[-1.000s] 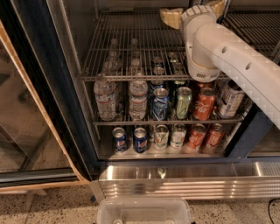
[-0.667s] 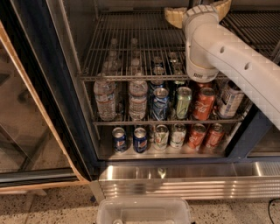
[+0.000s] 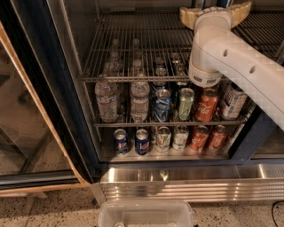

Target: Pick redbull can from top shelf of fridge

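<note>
Claw (image 3: 216, 9) over top shelf (image 3: 133, 44), grip unclear; white arm (image 3: 242, 60) partly hides cans (image 3: 206, 106) below.

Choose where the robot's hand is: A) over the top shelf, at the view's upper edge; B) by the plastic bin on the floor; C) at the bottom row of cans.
A: the hand sits at the view's upper edge, over the top shelf, far above the bottom row of cans.

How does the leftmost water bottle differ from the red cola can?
The water bottle is clear and taller; the red cola can is opaque and shorter. The bottle stands leftmost on the middle rack, the can right of centre. Both stand upright. The tool sits at the picture's top.
</note>
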Available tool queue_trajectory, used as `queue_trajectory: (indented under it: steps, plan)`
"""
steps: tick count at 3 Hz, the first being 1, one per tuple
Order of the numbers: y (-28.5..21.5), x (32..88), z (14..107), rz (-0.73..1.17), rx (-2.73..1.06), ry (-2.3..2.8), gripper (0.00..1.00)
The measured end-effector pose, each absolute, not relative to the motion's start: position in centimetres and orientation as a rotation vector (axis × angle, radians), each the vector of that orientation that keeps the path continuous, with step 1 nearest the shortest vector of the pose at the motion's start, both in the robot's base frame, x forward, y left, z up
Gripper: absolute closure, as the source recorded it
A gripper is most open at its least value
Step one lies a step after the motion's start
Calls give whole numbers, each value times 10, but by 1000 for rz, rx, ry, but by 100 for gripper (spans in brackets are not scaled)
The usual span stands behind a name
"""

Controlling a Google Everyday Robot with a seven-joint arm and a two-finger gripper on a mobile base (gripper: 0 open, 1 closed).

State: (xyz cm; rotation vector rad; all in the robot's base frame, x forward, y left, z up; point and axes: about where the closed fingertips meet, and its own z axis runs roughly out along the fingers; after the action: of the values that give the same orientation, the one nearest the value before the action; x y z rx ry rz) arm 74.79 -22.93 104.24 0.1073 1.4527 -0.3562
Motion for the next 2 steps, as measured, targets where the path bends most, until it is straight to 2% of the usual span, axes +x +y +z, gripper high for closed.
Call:
queue_trajectory:
  steps: [2]
  plan:
    - [-274,754,1041,-272,167,1509,0]
